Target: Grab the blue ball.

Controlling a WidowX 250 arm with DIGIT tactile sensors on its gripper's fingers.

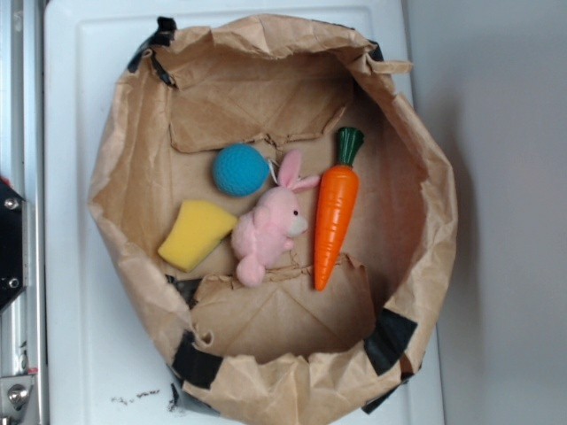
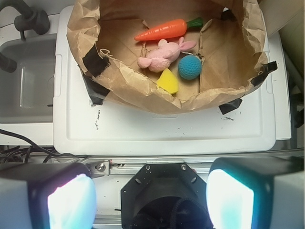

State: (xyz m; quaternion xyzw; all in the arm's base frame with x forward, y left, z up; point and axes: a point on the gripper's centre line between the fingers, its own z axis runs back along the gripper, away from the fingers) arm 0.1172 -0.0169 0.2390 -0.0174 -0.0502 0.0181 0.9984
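The blue ball [image 1: 240, 169] [image 2: 189, 67] is a small knitted teal ball lying on the floor of a brown paper bag [image 1: 124, 177] [image 2: 128, 90]. It rests beside the pink plush bunny [image 1: 268, 227] [image 2: 163, 53]. In the wrist view my gripper [image 2: 150, 200] hangs far back from the bag, over the robot's base, and stands open with nothing between its two pale pads [image 2: 71, 202]. The gripper does not show in the exterior view.
An orange toy carrot [image 1: 335, 211] [image 2: 162, 30] and a yellow foam wedge [image 1: 195, 233] [image 2: 167, 81] share the bag. The bag's crumpled walls stand up all round, taped with black tape [image 2: 95, 62]. It sits on a white lid [image 2: 162, 131]. A grey sink [image 2: 24, 81] lies left.
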